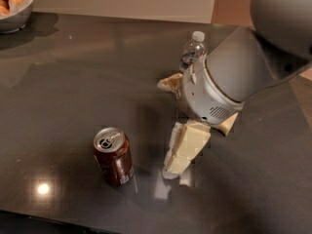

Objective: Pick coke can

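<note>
The coke can (113, 156) is a small dark red can with a silver top and pull tab. It stands upright on the dark table (68, 82), front left of centre. My gripper (166, 128) hangs to the right of the can, a short gap away. Its cream fingers are spread apart and hold nothing. The lower finger (185, 147) points down, still well above the table. The upper finger (169, 83) points left higher up. The grey wrist and arm (234, 77) fill the upper right.
A clear plastic water bottle (191, 50) stands behind the gripper, partly hidden by the wrist. A bowl of round orange-brown food (14, 4) sits at the far left corner. A pale wall runs along the table's back edge.
</note>
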Robot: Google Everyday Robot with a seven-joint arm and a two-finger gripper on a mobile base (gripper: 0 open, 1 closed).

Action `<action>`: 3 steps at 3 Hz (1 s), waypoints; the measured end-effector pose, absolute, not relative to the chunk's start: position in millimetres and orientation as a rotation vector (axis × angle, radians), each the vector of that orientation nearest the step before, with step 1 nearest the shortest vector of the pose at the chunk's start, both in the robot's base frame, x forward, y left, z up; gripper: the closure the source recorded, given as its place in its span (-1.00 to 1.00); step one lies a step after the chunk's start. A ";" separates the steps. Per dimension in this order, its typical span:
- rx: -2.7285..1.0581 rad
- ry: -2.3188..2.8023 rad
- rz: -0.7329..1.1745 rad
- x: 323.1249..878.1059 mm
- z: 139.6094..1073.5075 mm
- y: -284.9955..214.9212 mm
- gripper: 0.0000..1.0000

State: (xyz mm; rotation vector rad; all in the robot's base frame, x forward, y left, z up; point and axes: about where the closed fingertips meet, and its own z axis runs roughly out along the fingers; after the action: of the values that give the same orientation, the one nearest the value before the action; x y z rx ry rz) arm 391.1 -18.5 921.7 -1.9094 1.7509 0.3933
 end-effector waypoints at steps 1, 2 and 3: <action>-1.933 1.691 0.448 375.1 910.4 18.9 -1.00; -1.962 1.659 0.492 360.8 899.2 46.0 -1.00; -1.977 1.641 0.522 350.7 891.3 63.0 -1.00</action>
State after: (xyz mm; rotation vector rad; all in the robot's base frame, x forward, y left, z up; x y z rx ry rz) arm 350.7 63.0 891.3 -1.9772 1.6409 0.5225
